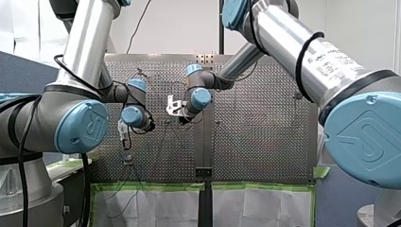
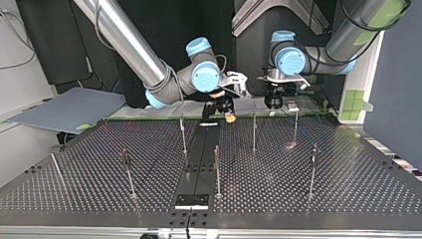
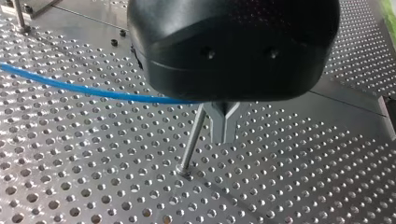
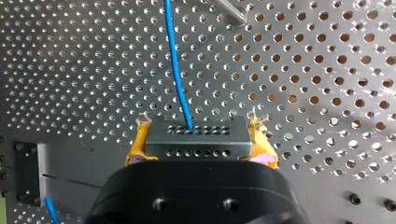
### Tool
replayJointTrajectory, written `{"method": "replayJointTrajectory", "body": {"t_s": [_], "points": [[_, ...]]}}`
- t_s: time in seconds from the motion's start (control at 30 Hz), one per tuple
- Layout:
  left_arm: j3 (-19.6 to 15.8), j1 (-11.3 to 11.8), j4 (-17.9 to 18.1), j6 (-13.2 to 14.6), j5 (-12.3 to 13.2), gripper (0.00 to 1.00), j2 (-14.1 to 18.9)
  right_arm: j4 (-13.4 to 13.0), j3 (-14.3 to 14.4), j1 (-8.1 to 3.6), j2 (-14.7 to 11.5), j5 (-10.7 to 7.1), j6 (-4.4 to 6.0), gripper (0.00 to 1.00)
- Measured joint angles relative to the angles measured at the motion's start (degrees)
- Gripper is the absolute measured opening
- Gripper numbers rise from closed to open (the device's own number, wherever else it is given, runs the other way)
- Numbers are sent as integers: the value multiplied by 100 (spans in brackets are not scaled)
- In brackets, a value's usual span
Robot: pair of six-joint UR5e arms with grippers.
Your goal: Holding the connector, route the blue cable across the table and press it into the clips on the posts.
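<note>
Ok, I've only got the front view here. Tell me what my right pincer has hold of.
Observer: The right wrist view shows my right pincer shut on the black connector, with a yellow pad at each end of it.
Operator: Now give me the cable's run from there.
Observer: The blue cable leaves the connector near its middle and runs straight ahead of the pincer, over the perforated table.
Operator: Report the left side too.
Observer: In the left wrist view, my left pincer has its metal fingers together, just beside a post. The cable runs up to them, but I cannot tell if it is pinched.
</note>
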Motion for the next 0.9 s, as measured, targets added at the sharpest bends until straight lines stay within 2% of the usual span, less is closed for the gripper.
{"method": "replayJointTrajectory", "body": {"t_s": [0.13, 0.37, 0.57, 0.9], "points": [[86, 54, 89, -86, 87, 2, -19, -78, 0, -28, 9, -5, 57, 0], [257, 111, 42, -117, 286, 2, -209, -99, 1, -39, 89, -18, 76, 0], [339, 120, 36, -85, 280, 2, -464, -109, 0, -65, 189, -23, 78, 0], [606, 182, -12, -141, 284, 2, -515, -286, -1, -228, 203, -33, 92, 0]]}}
